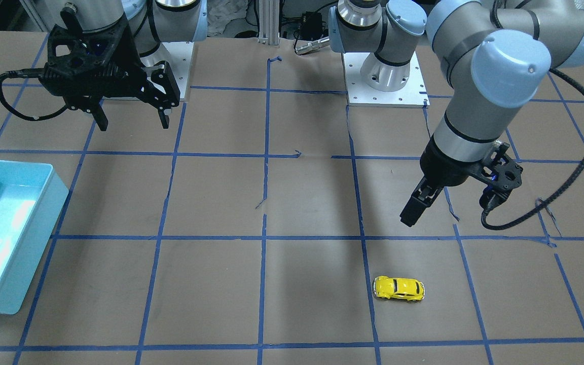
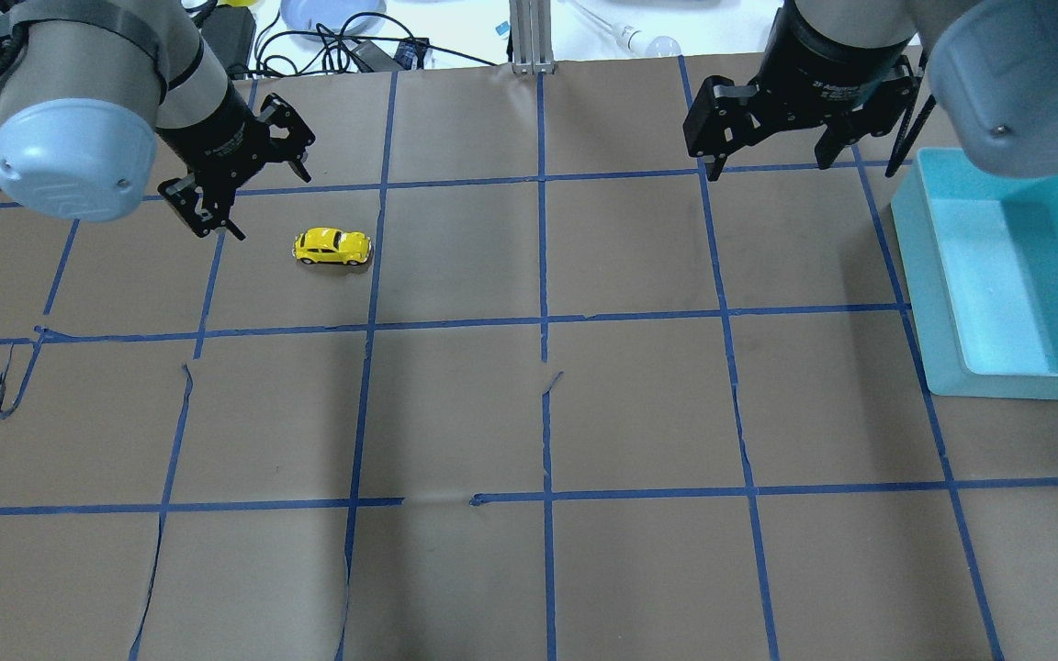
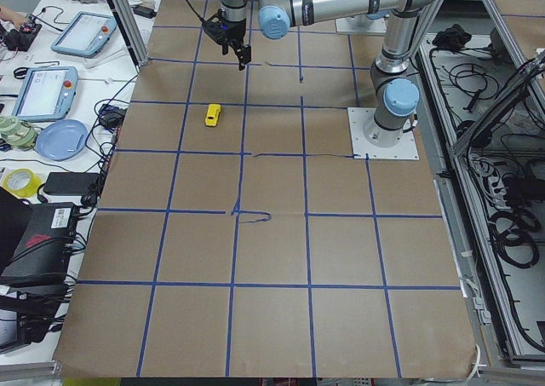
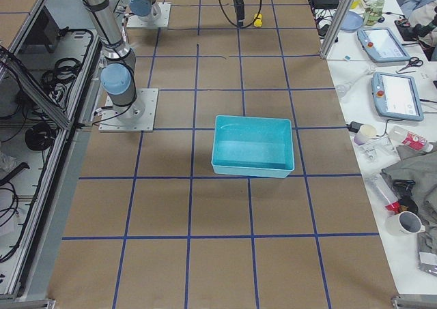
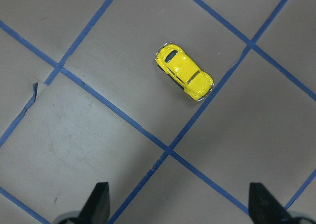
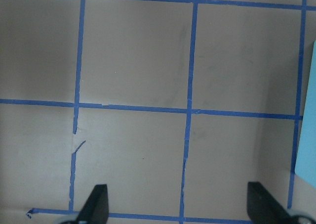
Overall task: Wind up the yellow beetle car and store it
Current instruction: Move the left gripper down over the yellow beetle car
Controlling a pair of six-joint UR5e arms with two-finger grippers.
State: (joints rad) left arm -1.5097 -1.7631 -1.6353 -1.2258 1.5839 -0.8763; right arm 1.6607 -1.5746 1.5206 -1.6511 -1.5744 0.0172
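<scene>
Brown paper gridded with blue tape (image 2: 543,275) covers the table (image 2: 584,413), and you have very little on it; the yellow beetle car (image 2: 332,247) stands on its wheels in the robot's left half, in a far square, just beside one of the tape lines; nothing touches it.

Your left hand (image 2: 258,197) hangs above the table near the car, off to one side of it, its fingers spread wide and holding nothing; in its wrist view the car lies ahead of the two fingertips (image 5: 98,201) and not between them. Your right hand (image 2: 768,165) is well apart from the car, on the other half, fingers likewise spread and empty, next to the teal bin (image 2: 915,275); the side view shows nothing inside that bin.

By my reading you are at the very start; the car is not gripped, so neither the winding nor the storing is done. What is left, as I judge it: bring the left hand over the car and close on its body; wind it, most likely by drawing it backward on its wheels, though the pictures show no key or mechanism; then get it across to the bin on the right, perhaps by a hand-over, since car and bin sit at opposite ends.
</scene>
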